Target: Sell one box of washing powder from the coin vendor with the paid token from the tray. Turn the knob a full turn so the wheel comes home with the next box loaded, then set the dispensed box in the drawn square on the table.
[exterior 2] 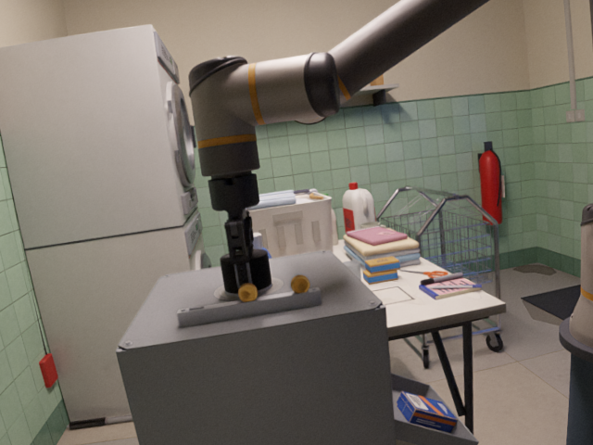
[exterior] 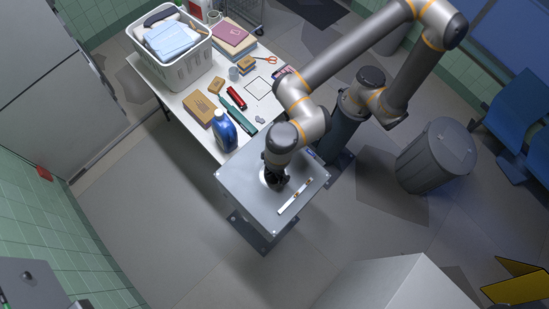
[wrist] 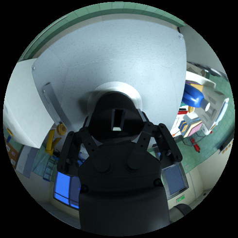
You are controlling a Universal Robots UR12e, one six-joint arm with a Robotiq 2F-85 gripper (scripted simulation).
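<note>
On top of the grey coin vendor (exterior: 268, 184) (exterior 2: 258, 354) stands a black round knob (exterior 2: 245, 270) (wrist: 116, 116) on a pale disc, with a slot in its top face. My gripper (exterior: 277, 181) (exterior 2: 243, 268) (wrist: 116, 123) comes straight down on the knob and its fingers are clamped on the knob's sides. In front of the knob a grey tray rail (exterior 2: 249, 306) (exterior: 295, 195) carries two yellow tokens (exterior 2: 248, 292) (exterior 2: 300, 283). A blue washing powder box (exterior 2: 426, 411) lies in the chute tray at the vendor's lower right. The drawn square (exterior: 258, 88) (exterior 2: 393, 294) is on the white table.
The white table (exterior: 215, 88) behind the vendor holds a laundry basket (exterior: 171, 44), folded towels (exterior: 232, 38), a blue detergent bottle (exterior: 224, 132), cardboard boxes, a cup and scissors. A grey bin (exterior: 435, 155) stands by the arm's base. Stacked washers (exterior 2: 96, 191) stand to the left.
</note>
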